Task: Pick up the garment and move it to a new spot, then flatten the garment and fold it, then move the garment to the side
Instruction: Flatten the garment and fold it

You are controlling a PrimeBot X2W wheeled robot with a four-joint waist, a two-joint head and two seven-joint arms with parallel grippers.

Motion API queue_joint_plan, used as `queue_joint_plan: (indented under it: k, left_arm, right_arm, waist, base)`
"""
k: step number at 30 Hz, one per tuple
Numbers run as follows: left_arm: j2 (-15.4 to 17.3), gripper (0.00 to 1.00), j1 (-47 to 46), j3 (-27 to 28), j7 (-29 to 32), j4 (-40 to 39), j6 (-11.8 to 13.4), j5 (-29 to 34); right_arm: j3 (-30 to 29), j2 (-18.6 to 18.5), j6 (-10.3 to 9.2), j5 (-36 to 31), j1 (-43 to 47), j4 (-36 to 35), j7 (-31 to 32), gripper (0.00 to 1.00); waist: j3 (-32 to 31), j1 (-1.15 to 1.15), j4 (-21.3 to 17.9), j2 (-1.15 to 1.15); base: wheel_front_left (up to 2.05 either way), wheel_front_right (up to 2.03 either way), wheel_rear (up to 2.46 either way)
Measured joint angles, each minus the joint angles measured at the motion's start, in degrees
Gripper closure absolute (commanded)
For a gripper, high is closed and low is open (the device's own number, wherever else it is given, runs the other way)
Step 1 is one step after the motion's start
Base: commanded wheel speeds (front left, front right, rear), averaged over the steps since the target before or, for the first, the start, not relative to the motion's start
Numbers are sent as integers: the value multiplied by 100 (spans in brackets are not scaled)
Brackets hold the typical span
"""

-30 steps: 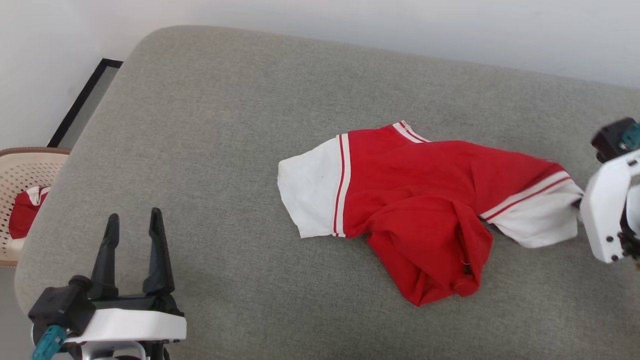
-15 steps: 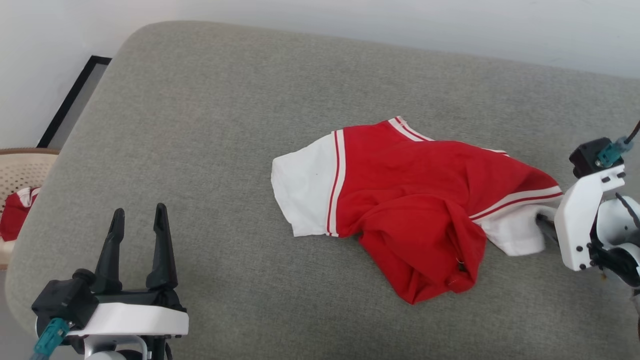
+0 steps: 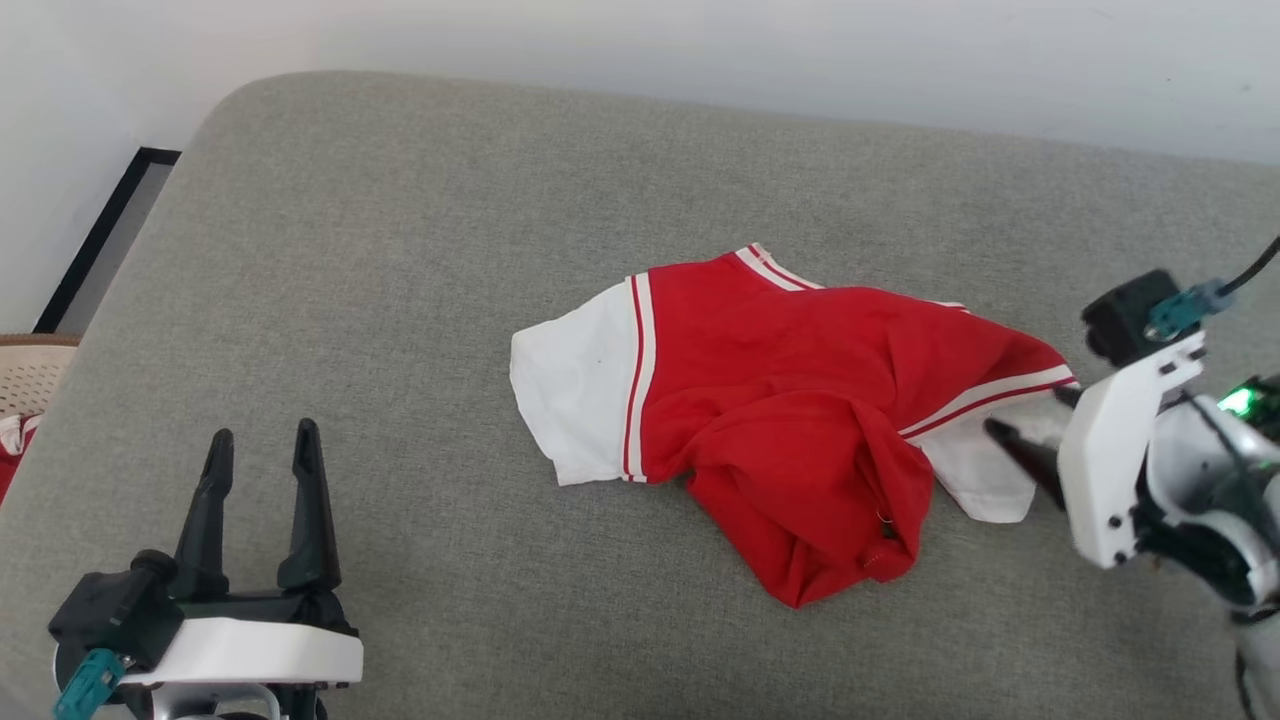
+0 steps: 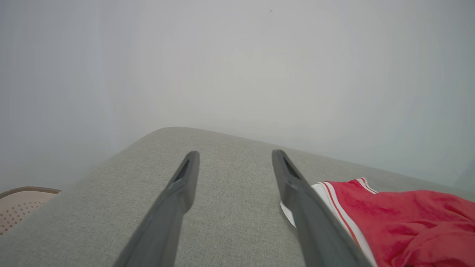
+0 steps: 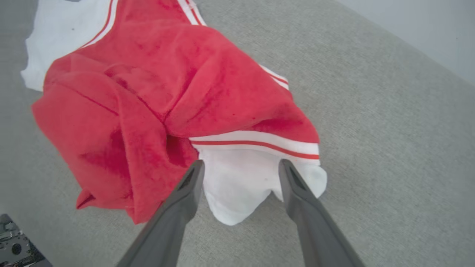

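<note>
My right gripper is spread wide above a white sleeve of the red jersey shirt, not pinching it. The shirt lies crumpled on a grey cushion. My left gripper, also wide open, hovers well to the shirt's left.

Bright even light, soft shadows, wall hazy (left wrist)
</note>
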Motion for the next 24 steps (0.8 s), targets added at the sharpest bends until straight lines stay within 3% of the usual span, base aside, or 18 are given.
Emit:
queue_joint_plan:
  k: [9, 17, 19, 20, 24]
  left_arm:
    - [14, 0, -3, -120, 0, 11, 0, -1]
    - [-7, 0, -125, -208, 0, 73, 0, -36]
    - [-20, 0, -153, -214, 0, 87, 0, -44]
    - [-27, 0, -167, -214, 0, 92, 0, -44]
    - [-44, 0, -185, -198, 0, 104, 0, -45]
  right_arm:
    - [281, 289, 0, -68, 450, -394, 180, 0]
    - [817, 591, 0, -292, 270, 446, -77, 0]
    - [957, 606, 0, -331, 137, 660, -219, 76]
    - [1018, 622, 0, -322, 77, 759, -275, 100]
    - [1228, 632, -1, -202, -130, 898, -445, 100]
  waist:
    - [45, 0, 58, 0]
    - [200, 0, 301, 0]
    - [229, 0, 341, 0]
    - [238, 0, 359, 0]
    - [251, 0, 405, 0]
  base:
    - [0, 0, 0]
    - [0, 0, 0]
    - [0, 0, 0]
    - [0, 0, 0]
    - [0, 0, 0]
